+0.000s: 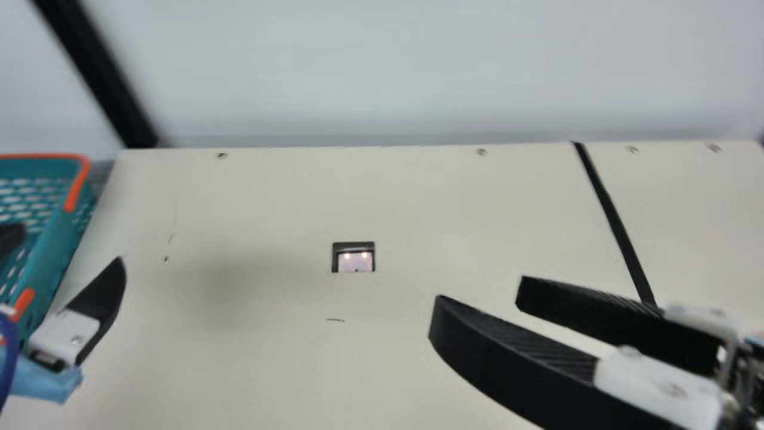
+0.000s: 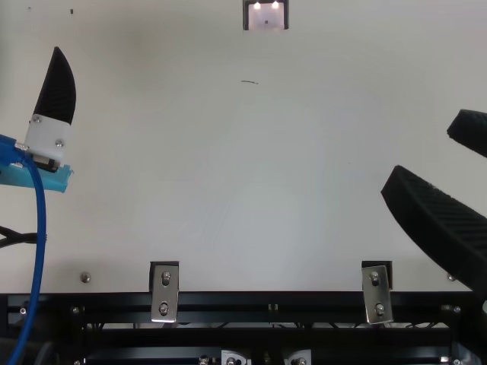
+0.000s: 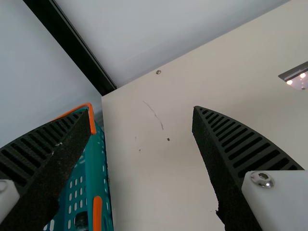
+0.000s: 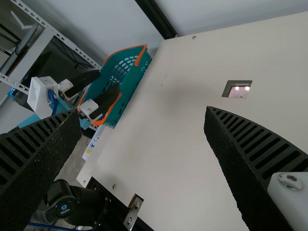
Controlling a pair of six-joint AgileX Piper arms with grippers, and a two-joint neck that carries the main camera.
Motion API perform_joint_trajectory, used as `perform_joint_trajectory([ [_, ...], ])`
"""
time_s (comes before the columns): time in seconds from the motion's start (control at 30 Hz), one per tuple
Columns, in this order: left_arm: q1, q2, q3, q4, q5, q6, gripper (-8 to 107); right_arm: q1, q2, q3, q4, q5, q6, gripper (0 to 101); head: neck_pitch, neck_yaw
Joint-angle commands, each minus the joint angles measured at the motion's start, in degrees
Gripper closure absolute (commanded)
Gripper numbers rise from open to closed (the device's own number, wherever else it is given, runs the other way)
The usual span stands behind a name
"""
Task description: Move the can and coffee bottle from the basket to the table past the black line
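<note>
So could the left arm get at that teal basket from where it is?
Probably, yes. The left gripper looks open and close to the basket, nothing seems to stand between them, and the right gripper is well away. How far down it could reach, I can't tell.

At the main view's left edge we lose part of the basket [image 1: 51, 257] and of the left gripper [image 1: 71, 243], whose near finger hides some of the basket's inside from us in the left wrist view, where too little of a dark shape [image 3: 82, 220] shows through for us to name it. In the main view we find the right gripper [image 1: 479, 292] blurred toward its base and cut by the right edge, its finger covering the black line's [image 1: 613, 221] near end.
</note>
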Motion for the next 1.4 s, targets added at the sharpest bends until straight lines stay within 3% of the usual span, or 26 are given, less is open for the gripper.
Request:
perform_joint_trajectory([
  [0.0,0.0,0.0,0.0,0.0,0.0,0.0,9,0.0,0.0,0.0,0.0,0.0,0.0,0,-1.9,3.7],
  [0.73,0.0,0.0,0.0,0.0,0.0,0.0,9,0.0,0.0,0.0,0.0,0.0,0.0,0,-9.8,35.5],
  [1.37,0.0,0.0,0.0,0.0,0.0,0.0,9,0.0,0.0,0.0,0.0,0.0,0.0,0,-10.1,37.6],
])
